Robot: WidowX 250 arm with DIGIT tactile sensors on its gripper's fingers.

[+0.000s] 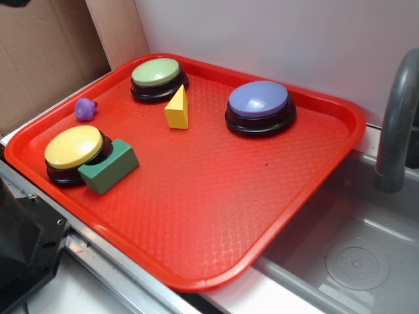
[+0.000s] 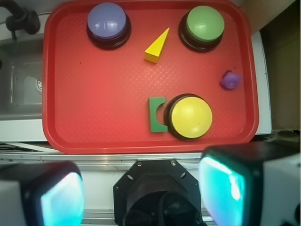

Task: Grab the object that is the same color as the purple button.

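Half the gripper (image 2: 141, 188) (fingertips) cropped.

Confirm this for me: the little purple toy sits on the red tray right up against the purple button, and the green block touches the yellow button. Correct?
Not quite. The purple toy lies alone near the tray's edge, between the green button and yellow button, far from the purple button; both views show it. The green block does touch the yellow button.

Exterior view oblique from the side, wrist view straight down, both sharing red tray (image 1: 196, 216) (image 2: 103, 117)
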